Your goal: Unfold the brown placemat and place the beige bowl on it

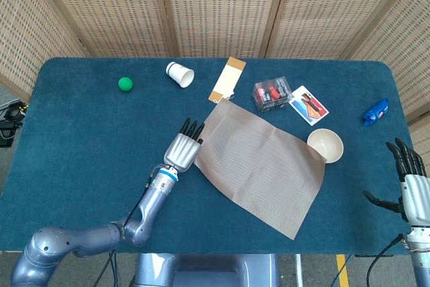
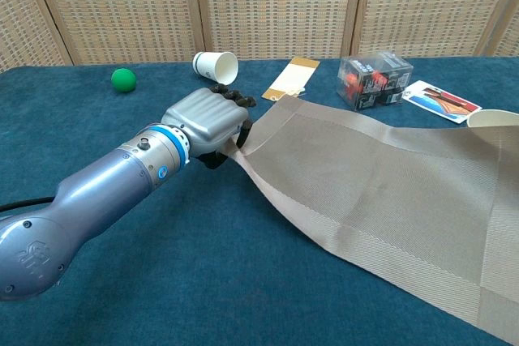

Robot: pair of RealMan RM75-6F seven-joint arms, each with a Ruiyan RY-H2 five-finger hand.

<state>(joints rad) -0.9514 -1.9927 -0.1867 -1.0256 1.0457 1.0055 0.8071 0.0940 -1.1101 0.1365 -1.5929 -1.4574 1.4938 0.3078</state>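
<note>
Gripping the left edge of the brown placemat [image 1: 263, 165], the left hand [image 1: 183, 147] is reaching in from the near-left in the head view, fingers curled onto the lifted corner. Right hand [image 1: 411, 186] is held over the table's [image 1: 74, 139] right side, fingers spread wide, holding nothing. Beige bowl [image 1: 325, 144] is sitting upright, nothing visible inside, touching the placemat's right edge. White paper cup [image 1: 180, 74] is lying on its side near the far edge; green ball [image 1: 125, 84] is lying left of it. Bare blue cloth is showing left of the hand.

Chest view: left hand [image 2: 207, 121] is pinching the placemat [image 2: 381, 184] edge, raising it off the cloth. Bowl [image 2: 495, 118] rim is peeking behind the mat at right. Cup [image 2: 216, 66] is lying tipped, mouth facing right.
</note>
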